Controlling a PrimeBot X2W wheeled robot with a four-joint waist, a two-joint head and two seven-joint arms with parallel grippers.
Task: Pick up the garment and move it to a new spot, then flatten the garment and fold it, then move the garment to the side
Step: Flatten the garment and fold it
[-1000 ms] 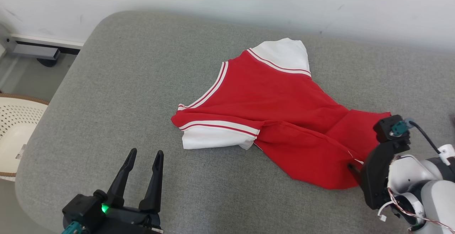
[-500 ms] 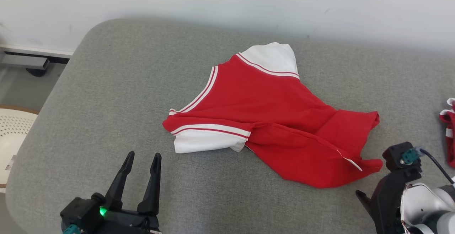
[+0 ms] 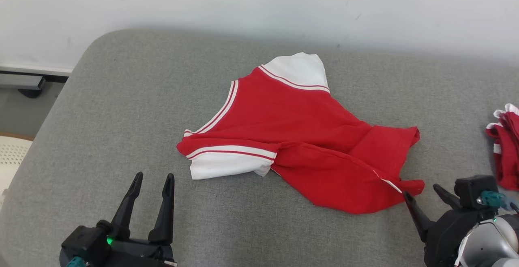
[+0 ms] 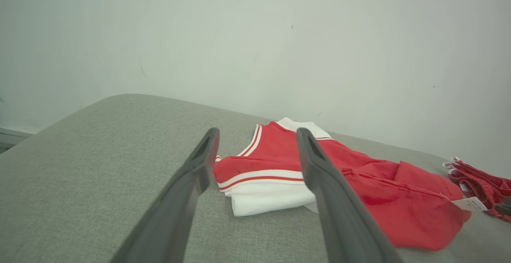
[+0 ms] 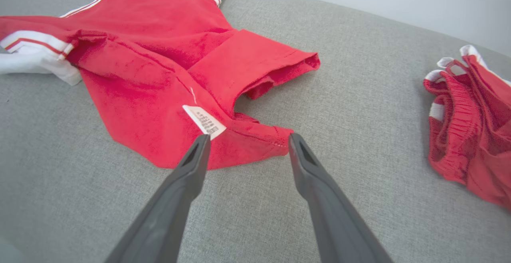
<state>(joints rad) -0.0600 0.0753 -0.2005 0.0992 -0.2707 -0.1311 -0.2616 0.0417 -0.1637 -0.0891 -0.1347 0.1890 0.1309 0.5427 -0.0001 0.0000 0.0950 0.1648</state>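
Nothing here that you can read

The only printed thing for you to check is a small white label [image 5: 204, 121] sewn at the near right hem of the red and white garment [image 5: 151, 63]. In the right wrist view the label lies face up on the red cloth and carries rows of fine dark print, but the lines are too small and blurred for you to make out any word or number. In the left wrist view the same label [image 4: 471, 204] shows only faint grey marks, which you cannot read either.
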